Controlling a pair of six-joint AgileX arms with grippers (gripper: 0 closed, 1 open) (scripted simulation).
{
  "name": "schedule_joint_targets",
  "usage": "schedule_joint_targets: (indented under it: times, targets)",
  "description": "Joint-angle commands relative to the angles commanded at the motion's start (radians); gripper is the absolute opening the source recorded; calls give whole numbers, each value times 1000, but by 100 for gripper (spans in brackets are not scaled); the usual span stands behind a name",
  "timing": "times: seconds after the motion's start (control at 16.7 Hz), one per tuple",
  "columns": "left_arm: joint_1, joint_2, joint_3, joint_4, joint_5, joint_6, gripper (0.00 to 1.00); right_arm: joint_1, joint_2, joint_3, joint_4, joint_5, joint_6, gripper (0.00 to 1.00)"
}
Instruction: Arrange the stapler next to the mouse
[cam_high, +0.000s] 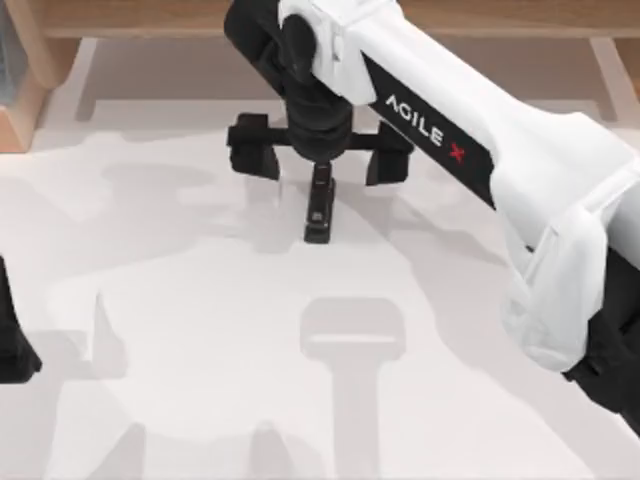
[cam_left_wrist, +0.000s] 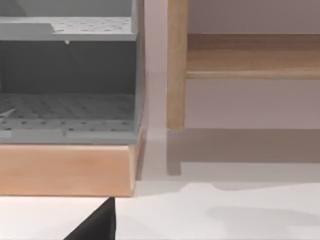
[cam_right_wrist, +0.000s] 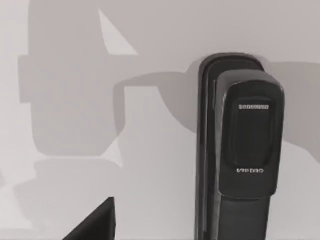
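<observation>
The stapler (cam_high: 319, 210) is a narrow black bar lying lengthwise on the white table, towards the back and near the middle. It looms large in the right wrist view as the stapler (cam_right_wrist: 245, 150), with pale lettering on its top. My right gripper (cam_high: 320, 160) hangs just behind and above the stapler's far end, open wide, with one finger (cam_high: 255, 150) on each side and nothing held between them. The mouse is out of view. My left arm (cam_high: 10, 340) is parked at the table's left edge.
A wooden shelf unit (cam_left_wrist: 65, 170) with grey perforated trays (cam_left_wrist: 65, 107) stands at the back left, beside a wooden post (cam_left_wrist: 176, 65). A wooden ledge (cam_high: 130, 18) runs along the back. Arm shadows fall across the white table (cam_high: 200, 400).
</observation>
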Motion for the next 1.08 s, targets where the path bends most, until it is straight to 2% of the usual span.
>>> schedule_joint_targets:
  times: [0.54, 0.78, 1.08]
  targets:
    - [0, 0, 0, 0, 0, 0, 100, -17, 32, -115, 153, -3, -17, 100]
    - [0, 0, 0, 0, 0, 0, 100, -19, 35, -122, 161, -4, -18, 100]
    - [0, 0, 0, 0, 0, 0, 100, -19, 35, -122, 161, -4, -18, 62]
